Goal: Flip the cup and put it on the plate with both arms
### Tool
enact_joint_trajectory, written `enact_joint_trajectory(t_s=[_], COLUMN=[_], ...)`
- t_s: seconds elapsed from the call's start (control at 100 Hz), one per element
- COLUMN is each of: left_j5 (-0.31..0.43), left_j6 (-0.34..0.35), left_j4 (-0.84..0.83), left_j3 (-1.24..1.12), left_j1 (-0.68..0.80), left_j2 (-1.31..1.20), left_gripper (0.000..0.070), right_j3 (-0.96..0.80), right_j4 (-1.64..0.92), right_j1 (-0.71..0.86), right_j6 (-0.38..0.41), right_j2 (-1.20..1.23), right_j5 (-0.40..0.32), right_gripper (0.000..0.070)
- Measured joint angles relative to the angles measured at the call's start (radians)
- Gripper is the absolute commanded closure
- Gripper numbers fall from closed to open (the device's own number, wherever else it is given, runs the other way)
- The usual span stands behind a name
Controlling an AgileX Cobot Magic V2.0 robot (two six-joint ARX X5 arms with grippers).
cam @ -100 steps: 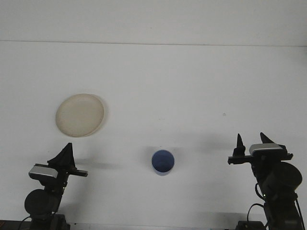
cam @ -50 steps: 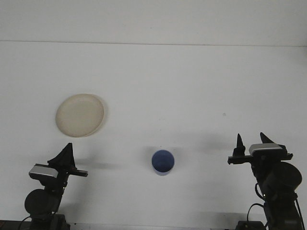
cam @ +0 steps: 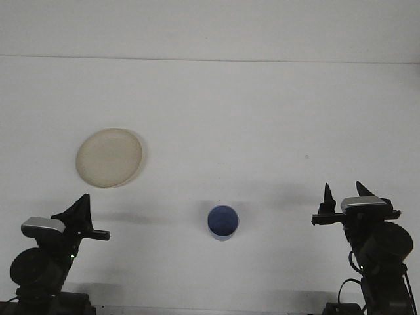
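White bench (cam: 216,105) carries a blue cup (cam: 223,222) near the front edge, about midway between the two arms and touched by neither. A cream plate (cam: 109,157) lies well apart from the cup, up and to the left, with nothing on it. The left gripper (cam: 80,210) sits low at the front left, below the plate; its fingers are closed. The right gripper (cam: 344,193) at the front right has its fingers spread, holding nothing.

A robot test bench, like a lab. The plain white tabletop (cam: 262,118) holds a blue cup and a cream plate. Two black robot arms are mounted at its near edge.
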Motion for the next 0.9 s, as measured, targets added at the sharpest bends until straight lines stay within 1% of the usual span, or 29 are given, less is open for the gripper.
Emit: enact_joint_trajectory(t_s=[0.24, 0.36, 0.44, 0.56, 0.79, 0.83, 0.87, 0.9], left_j5=[0.0, 0.0, 0.0, 0.0, 0.0, 0.0, 0.0, 0.0], left_j6=[-0.019, -0.019, -0.019, -0.019, -0.019, -0.019, -0.019, -0.019], left_j4=[-0.251, -0.434, -0.516, -0.53, -0.518, -0.518, -0.518, -0.518], left_j3=[0.306, 0.415, 0.455, 0.462, 0.462, 0.462, 0.462, 0.462], left_j1=[0.0, 0.0, 0.0, 0.0, 0.0, 0.0, 0.0, 0.0], left_j2=[0.304, 0.456, 0.549, 0.623, 0.629, 0.629, 0.629, 0.629], left_gripper=[0.0689, 0.0689, 0.0688, 0.0689, 0.0679, 0.0653, 0.0559, 0.0473], right_j3=[0.0, 0.0, 0.0, 0.0, 0.0, 0.0, 0.0, 0.0], right_j4=[0.0, 0.0, 0.0, 0.0, 0.0, 0.0, 0.0, 0.0], right_j1=[0.0, 0.0, 0.0, 0.0, 0.0, 0.0, 0.0, 0.0], right_j6=[0.0, 0.0, 0.0, 0.0, 0.0, 0.0, 0.0, 0.0], right_j2=[0.0, 0.0, 0.0, 0.0, 0.0, 0.0, 0.0, 0.0], right_j5=[0.0, 0.0, 0.0, 0.0, 0.0, 0.0, 0.0, 0.0], right_gripper=[0.0208, 0.0208, 0.0208, 0.0208, 0.0208, 0.0208, 0.0208, 0.0208])
